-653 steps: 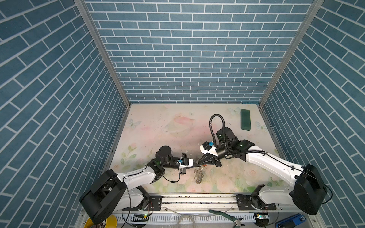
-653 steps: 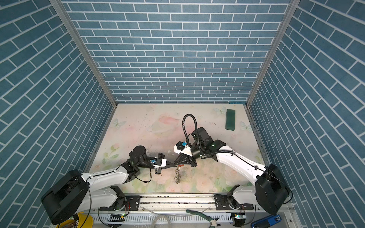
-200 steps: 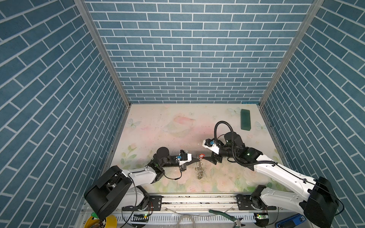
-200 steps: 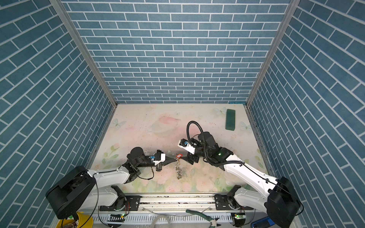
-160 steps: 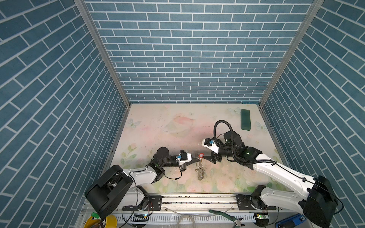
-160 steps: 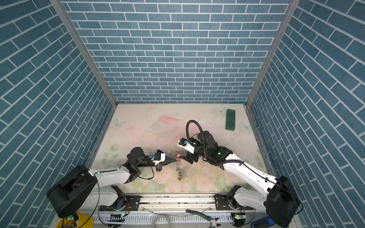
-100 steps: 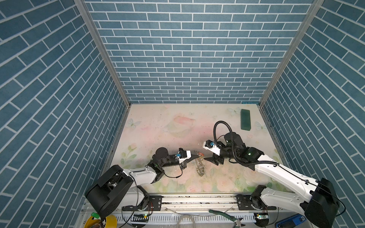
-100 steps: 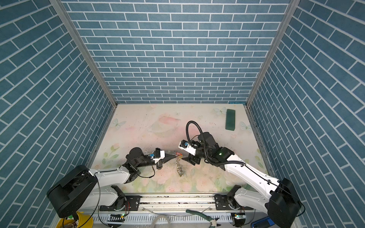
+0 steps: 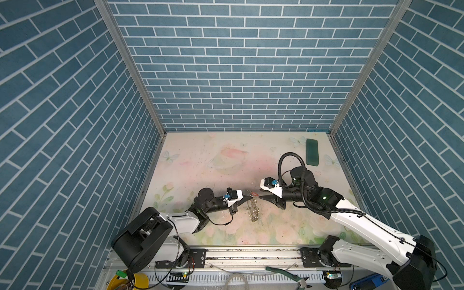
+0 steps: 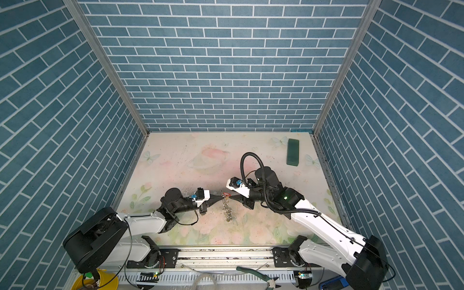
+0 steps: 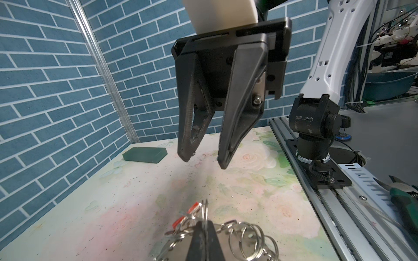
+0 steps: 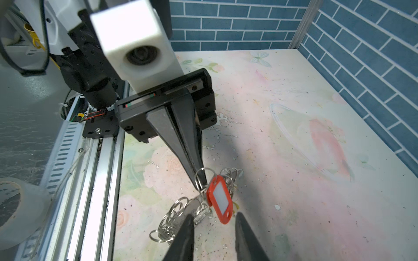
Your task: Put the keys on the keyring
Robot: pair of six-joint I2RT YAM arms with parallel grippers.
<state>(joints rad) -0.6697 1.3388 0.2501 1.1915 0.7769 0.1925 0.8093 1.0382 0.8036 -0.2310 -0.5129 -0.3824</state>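
My right gripper (image 11: 203, 162) has widened to an empty gap. The red plastic key tag (image 12: 220, 200) hangs on the silver-ring keyring (image 12: 199, 212), which my left gripper (image 12: 199, 181) clamps: one key mounted.

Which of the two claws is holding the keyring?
The left claw: its jaws are shut on the keyring, at its top end. The right claw is open and holds nothing.

Red key (image 12: 220, 202), silver keyring (image 12: 196, 213), green block (image 9: 312, 152), floral table (image 9: 200, 160).
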